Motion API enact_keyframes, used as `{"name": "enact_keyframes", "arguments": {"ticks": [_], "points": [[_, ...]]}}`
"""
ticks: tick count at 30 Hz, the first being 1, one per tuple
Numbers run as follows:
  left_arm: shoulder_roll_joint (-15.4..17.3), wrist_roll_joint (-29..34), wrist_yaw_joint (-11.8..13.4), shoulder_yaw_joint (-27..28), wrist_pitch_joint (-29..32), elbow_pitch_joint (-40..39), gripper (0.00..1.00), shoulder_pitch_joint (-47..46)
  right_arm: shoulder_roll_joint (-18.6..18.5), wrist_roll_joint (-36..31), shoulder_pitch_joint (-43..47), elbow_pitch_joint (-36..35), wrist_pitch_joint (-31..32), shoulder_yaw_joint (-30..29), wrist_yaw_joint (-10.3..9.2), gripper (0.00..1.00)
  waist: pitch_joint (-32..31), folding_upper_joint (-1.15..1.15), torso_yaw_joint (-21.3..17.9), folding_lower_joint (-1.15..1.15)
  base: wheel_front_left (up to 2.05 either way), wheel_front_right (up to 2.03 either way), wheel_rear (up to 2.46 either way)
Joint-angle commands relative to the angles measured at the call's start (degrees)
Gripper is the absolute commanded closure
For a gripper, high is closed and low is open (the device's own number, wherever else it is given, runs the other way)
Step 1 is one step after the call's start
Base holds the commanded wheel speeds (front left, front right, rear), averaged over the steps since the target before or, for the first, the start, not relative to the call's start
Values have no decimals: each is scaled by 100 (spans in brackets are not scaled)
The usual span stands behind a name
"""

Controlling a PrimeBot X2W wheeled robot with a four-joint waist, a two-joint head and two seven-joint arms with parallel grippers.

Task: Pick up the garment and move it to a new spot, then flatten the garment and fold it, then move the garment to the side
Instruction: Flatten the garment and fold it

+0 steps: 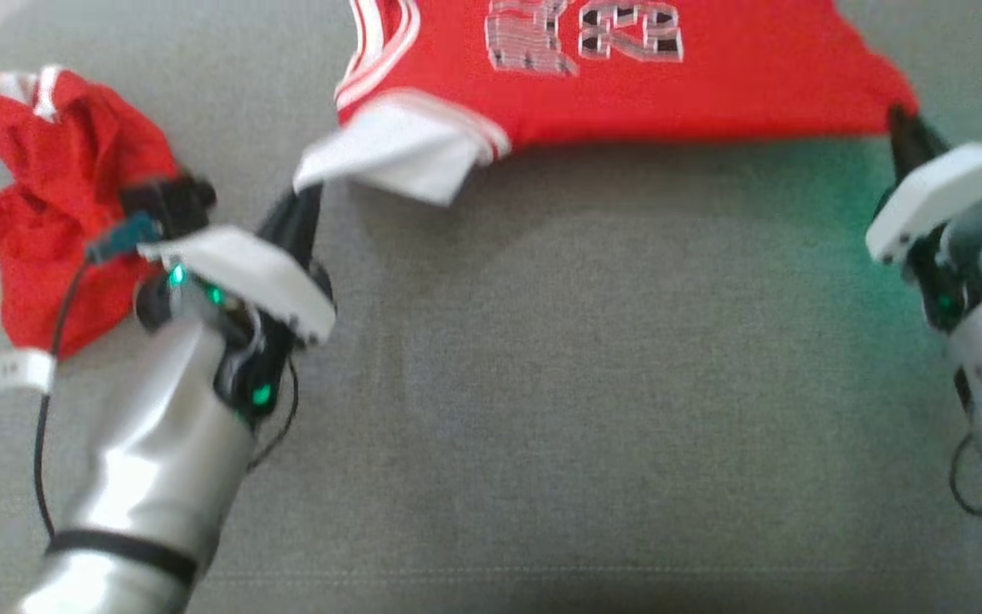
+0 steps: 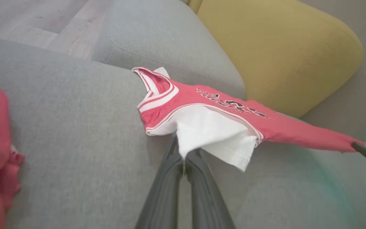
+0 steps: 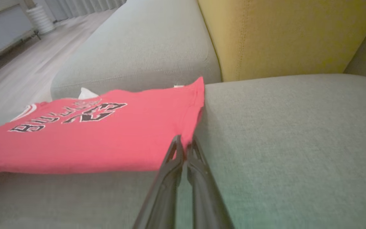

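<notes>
garment [image 1: 627, 94] top cut off, lettering [image 1: 585, 38] blurred

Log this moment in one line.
left hand: shut on jersey, white flap | right hand: shut on jersey corner | jersey: stretched between hands over sofa | red bundle: on sofa, left

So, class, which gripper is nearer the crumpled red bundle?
Left. The left gripper pinches the white sleeve of the jersey, beside the bundle; the right gripper holds the jersey's opposite corner, far across the cushion.
</notes>
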Motion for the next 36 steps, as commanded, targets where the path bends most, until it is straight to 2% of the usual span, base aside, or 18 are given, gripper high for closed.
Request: {"name": "enact_keyframes", "arguments": {"ticks": [1, 12, 19, 31, 36], "points": [[300, -65, -33, 98, 35, -287, 100, -48, -130, 106, 51, -243, 46, 199, 20, 100, -215, 0, 12, 0, 0, 0, 0], [1354, -574, -34, -568, 959, -1897, 100, 1354, -857, 1168, 1211, -1083, 1311, 1973, 20, 100, -944, 0, -79, 0, 0, 0, 0], [2105, -632, -22, -866, 1575, -2998, 100, 1923, -1281, 1789, 1528, -1404, 1875, 2585, 20, 100, -1279, 0, -174, 0, 0, 0, 0], [3001, -922, 101, -1113, 2509, -4400, 100, 2674, -1823, 2610, 2044, -1805, 3048, 3127, 20, 100, -1618, 0, -241, 0, 0, 0, 0], [3302, -1181, 147, -1123, 2837, -4943, 100, 2890, -2027, 2996, 2253, -1983, 3584, 3066, 20, 100, -1610, 0, -273, 0, 0, 0, 0]]}}
